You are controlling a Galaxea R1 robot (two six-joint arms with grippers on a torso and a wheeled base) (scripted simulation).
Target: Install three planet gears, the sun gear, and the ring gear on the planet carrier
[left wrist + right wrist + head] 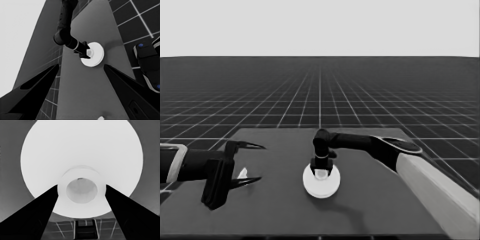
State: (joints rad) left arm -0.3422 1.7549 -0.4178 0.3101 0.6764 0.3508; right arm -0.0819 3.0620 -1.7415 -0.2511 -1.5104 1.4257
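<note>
My right tool (322, 172) grips the larger round part (321, 181) by its hub at frame centre; I'd lower it level, release gently; left tool (249, 162) released, idle

Table centre blocked: right gripper (322, 170) stands over the larger round part (321, 182), right arm (420, 172) crossing from the right. Left gripper (247, 162) and thin white piece (242, 173) crowd the left end. Bare table (375, 200) front.

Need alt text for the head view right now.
The right gripper is down over a white round part at the table's middle. The left gripper waits over the left end, a small white piece between its fingers.
</note>
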